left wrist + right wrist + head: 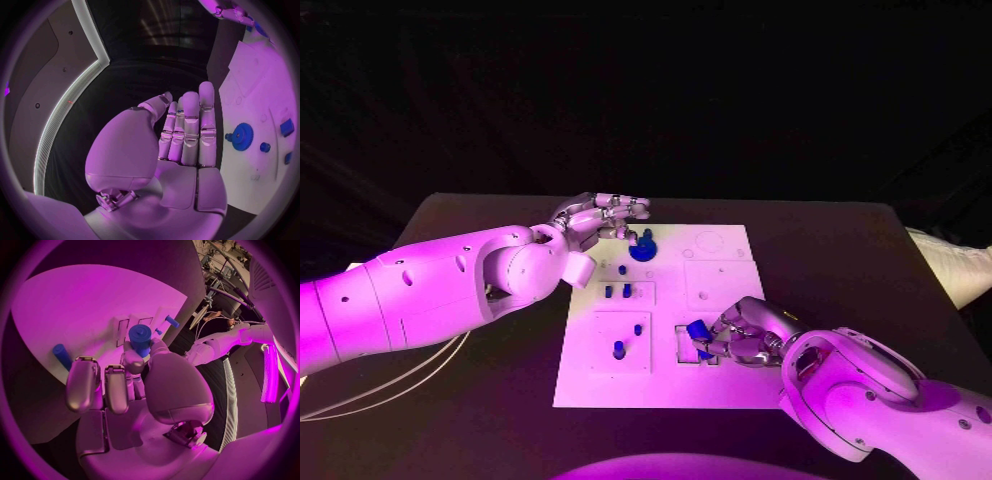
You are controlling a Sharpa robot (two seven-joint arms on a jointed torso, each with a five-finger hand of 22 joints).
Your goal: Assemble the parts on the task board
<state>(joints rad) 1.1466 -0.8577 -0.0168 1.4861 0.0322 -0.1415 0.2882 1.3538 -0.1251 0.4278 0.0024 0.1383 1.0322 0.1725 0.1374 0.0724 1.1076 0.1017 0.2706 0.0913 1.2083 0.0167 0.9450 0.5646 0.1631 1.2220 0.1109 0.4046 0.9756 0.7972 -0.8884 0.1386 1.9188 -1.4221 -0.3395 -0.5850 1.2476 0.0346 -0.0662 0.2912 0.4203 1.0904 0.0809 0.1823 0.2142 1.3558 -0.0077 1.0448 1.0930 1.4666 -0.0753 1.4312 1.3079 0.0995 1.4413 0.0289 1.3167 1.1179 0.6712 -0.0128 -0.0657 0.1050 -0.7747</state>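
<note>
Right now my right hand (747,338) pinches a blue cylindrical part (140,336) over the task board (733,385), near its recessed slot, ready to seat it. My left hand (600,222) hovers open, fingers straight, beside the blue gear (643,249), staying clear.

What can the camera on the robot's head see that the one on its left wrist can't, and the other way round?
Head view alone: the black table, the whole task board, and the right hand pinching a blue part near the board's lower right.

Left wrist view alone: the left hand from the palm side, fingers straight, side by side, holding nothing.

Both: that left hand beside the board's far left corner, the blue gear standing on the board there, and smaller blue parts nearby.
</note>
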